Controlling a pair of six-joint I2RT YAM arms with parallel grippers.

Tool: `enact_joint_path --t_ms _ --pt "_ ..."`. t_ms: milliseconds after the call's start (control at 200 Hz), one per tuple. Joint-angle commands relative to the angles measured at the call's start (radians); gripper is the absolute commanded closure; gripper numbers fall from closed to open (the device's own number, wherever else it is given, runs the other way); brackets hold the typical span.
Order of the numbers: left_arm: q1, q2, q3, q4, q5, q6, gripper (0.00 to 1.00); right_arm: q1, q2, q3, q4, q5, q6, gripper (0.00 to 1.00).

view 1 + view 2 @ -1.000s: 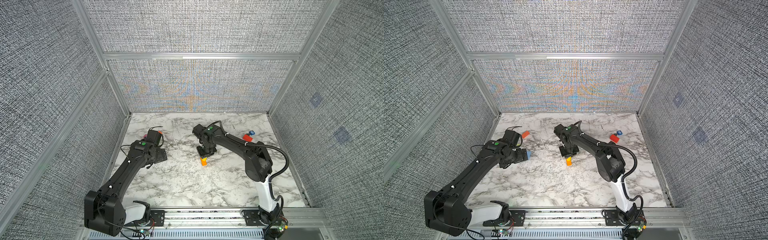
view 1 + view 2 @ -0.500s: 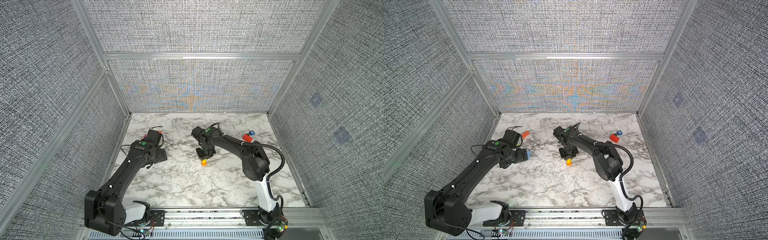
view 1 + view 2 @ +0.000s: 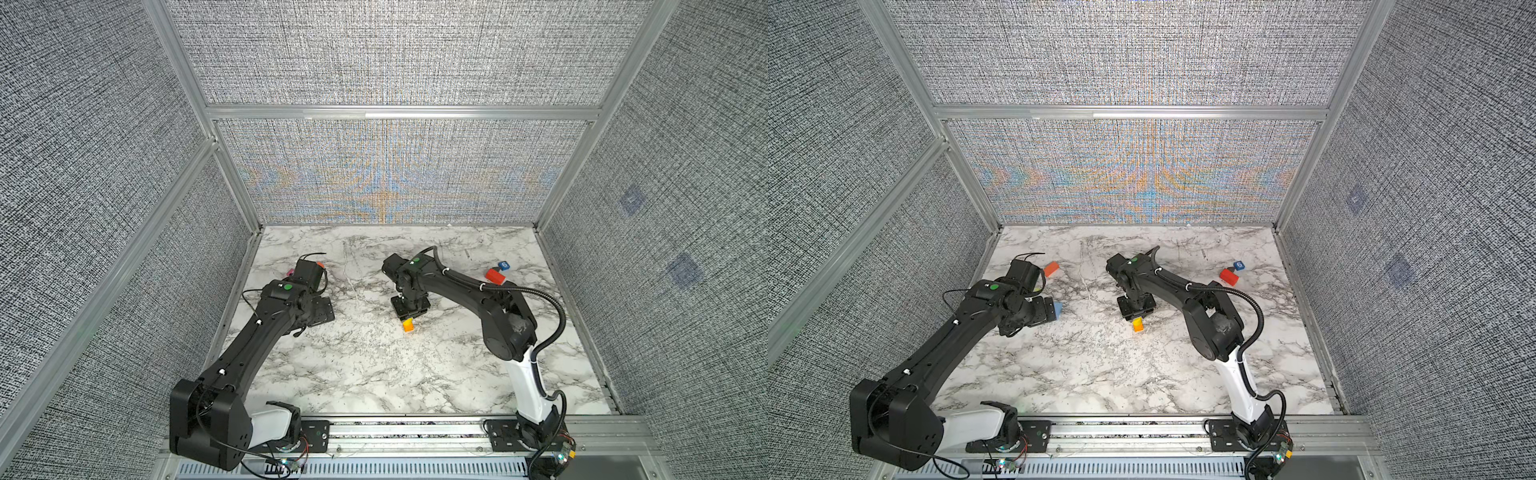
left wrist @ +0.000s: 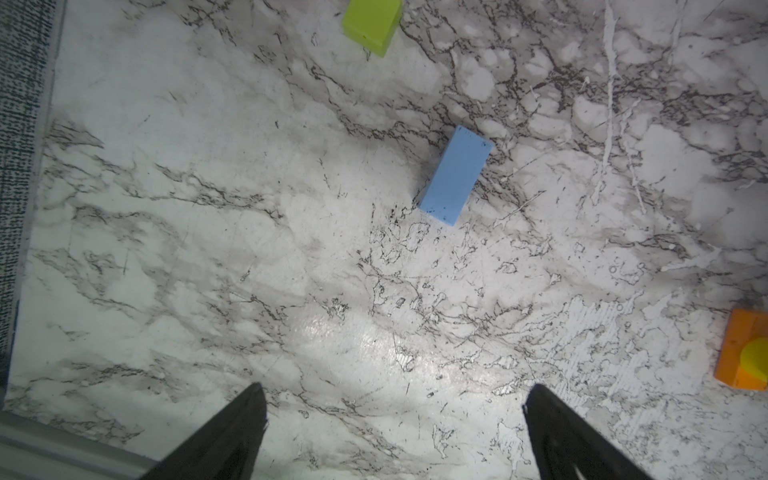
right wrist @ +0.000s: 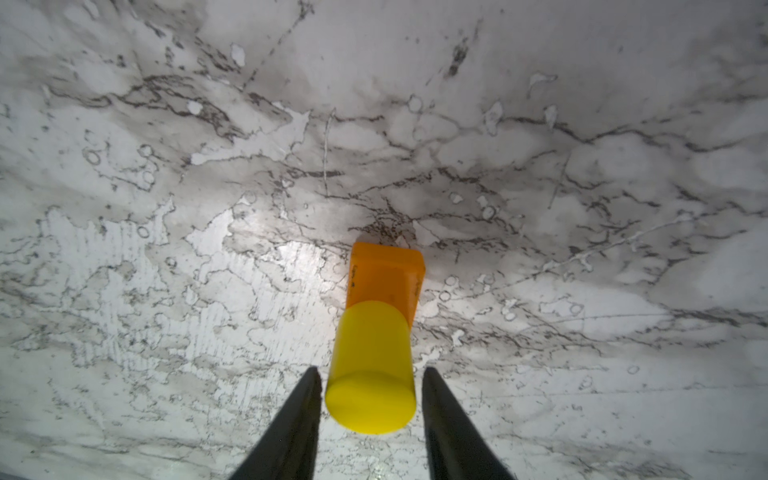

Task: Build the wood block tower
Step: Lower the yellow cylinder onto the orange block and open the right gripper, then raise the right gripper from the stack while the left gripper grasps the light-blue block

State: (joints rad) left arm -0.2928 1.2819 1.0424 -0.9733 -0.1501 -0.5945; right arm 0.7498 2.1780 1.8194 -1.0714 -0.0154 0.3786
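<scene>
On orange block [image 5: 382, 274], yellow cylinder [image 5: 370, 353], plain by wrist, left claw [image 4: 395, 384], right claw [image 5: 371, 370] apart

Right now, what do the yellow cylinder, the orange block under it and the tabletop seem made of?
Yellow cylinder: likely painted wood; smooth matte coat, no grain showing. Orange block: likewise, with small dark nicks along one edge. Tabletop: marble-look, grey veins, glossy glare; possibly laminate.

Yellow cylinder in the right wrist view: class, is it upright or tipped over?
Upright: the yellow cylinder stands on end atop the orange block, with its round top face showing.
</scene>
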Motion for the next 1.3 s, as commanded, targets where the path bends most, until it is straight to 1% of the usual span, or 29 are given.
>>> enact_joint_path --t_ms 0,145,260,390,515,615,755,885,1010,1115,1295 --pt "0.001 -0.003 0.004 0.009 0.017 0.011 0.01 -0.003 -0.005 0.003 -0.007 0.001 0.000 0.48" --pt "0.001 -0.014 -0.001 0.047 0.050 0.033 0.01 -0.005 -0.026 -0.005 -0.003 0.011 -0.003 0.41" --pt "0.002 0.010 0.028 0.049 0.052 0.092 0.01 -0.014 -0.068 -0.038 0.022 0.014 -0.003 0.39" --pt "0.006 0.091 0.110 -0.002 0.072 0.162 0.08 -0.034 -0.145 -0.104 0.074 0.001 -0.007 0.38" --pt "0.024 0.175 0.167 -0.020 0.116 0.217 0.15 -0.046 -0.231 -0.178 0.137 -0.015 -0.050 0.38" --pt "0.043 0.235 0.213 -0.033 0.137 0.249 0.21 -0.049 -0.331 -0.281 0.221 0.011 -0.072 0.37" --pt "0.052 0.328 0.280 -0.064 0.141 0.296 0.27 -0.070 -0.480 -0.421 0.344 -0.030 -0.071 0.35" --pt "0.057 0.397 0.306 -0.076 0.111 0.327 0.27 -0.083 -0.597 -0.523 0.418 -0.048 -0.072 0.25" --pt "0.057 0.457 0.301 -0.057 0.103 0.332 0.27 -0.102 -0.701 -0.613 0.468 -0.068 -0.067 0.18" --pt "0.057 0.508 0.298 -0.047 0.086 0.336 0.21 -0.123 -0.772 -0.681 0.493 -0.077 -0.046 0.01" --pt "0.057 0.556 0.307 -0.030 0.084 0.341 0.18 -0.148 -0.882 -0.769 0.517 -0.087 -0.023 0.01"
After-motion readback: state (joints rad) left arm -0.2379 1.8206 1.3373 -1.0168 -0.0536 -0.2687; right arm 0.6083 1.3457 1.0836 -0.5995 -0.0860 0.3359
